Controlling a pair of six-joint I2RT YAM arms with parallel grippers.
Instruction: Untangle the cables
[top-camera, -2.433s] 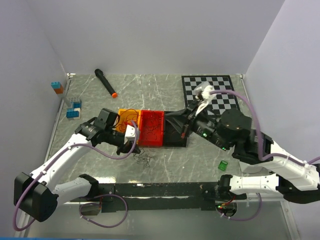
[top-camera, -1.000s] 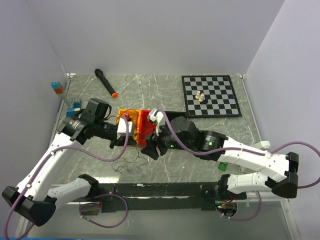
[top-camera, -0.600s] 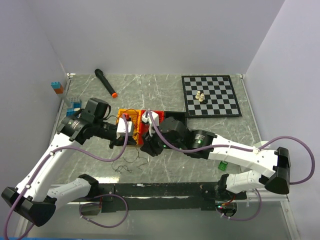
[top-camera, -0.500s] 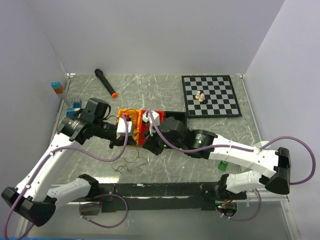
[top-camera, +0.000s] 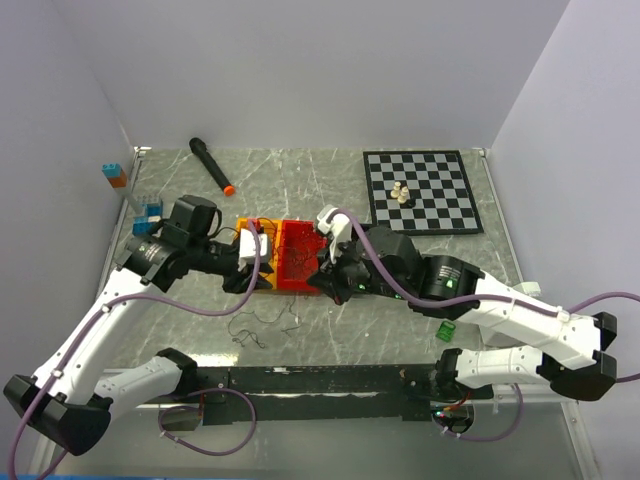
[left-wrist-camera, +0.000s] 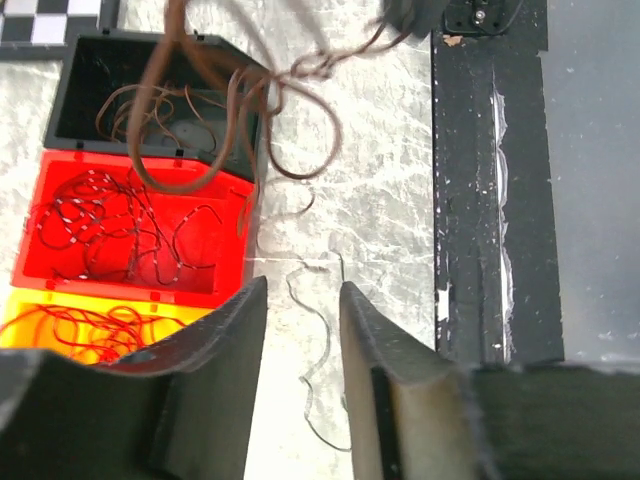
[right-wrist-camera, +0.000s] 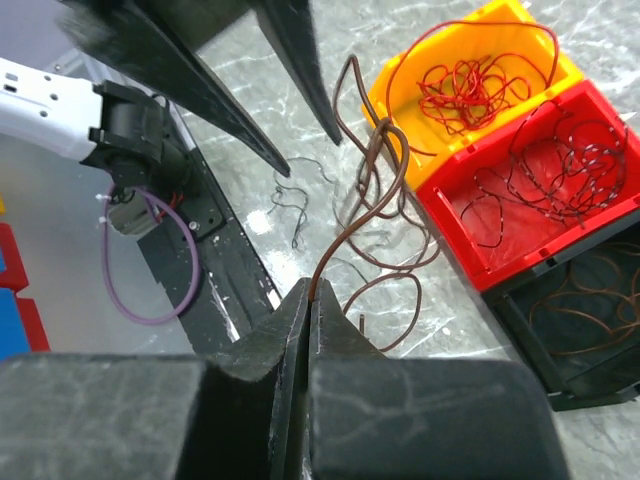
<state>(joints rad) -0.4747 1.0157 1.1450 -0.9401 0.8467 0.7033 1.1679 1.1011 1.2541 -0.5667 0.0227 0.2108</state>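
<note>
My right gripper (right-wrist-camera: 311, 292) is shut on a brown cable (right-wrist-camera: 375, 190), which hangs in loops above the table in front of the bins. In the top view this gripper (top-camera: 326, 276) sits at the front of the red bin (top-camera: 298, 255). My left gripper (left-wrist-camera: 303, 290) is open and empty above a thin dark wire (left-wrist-camera: 322, 350) lying on the table. In the top view it (top-camera: 250, 264) is beside the orange bin (top-camera: 247, 232). The orange bin (right-wrist-camera: 470, 70) holds red wires, the red bin (right-wrist-camera: 540, 170) dark wires, the black bin (right-wrist-camera: 580, 310) brown wires. The brown cable's loops (left-wrist-camera: 230, 90) hang over the black bin's corner.
Loose thin dark wires (top-camera: 262, 322) lie on the table in front of the bins. A chessboard (top-camera: 440, 205) with pieces (top-camera: 401, 192) is at the back right. A black marker (top-camera: 212, 165) lies at the back, blue blocks (top-camera: 150, 215) at the left, a green block (top-camera: 446, 331) at the right front.
My right gripper has moved, carrying the brown cable. My left gripper has hardly moved.
</note>
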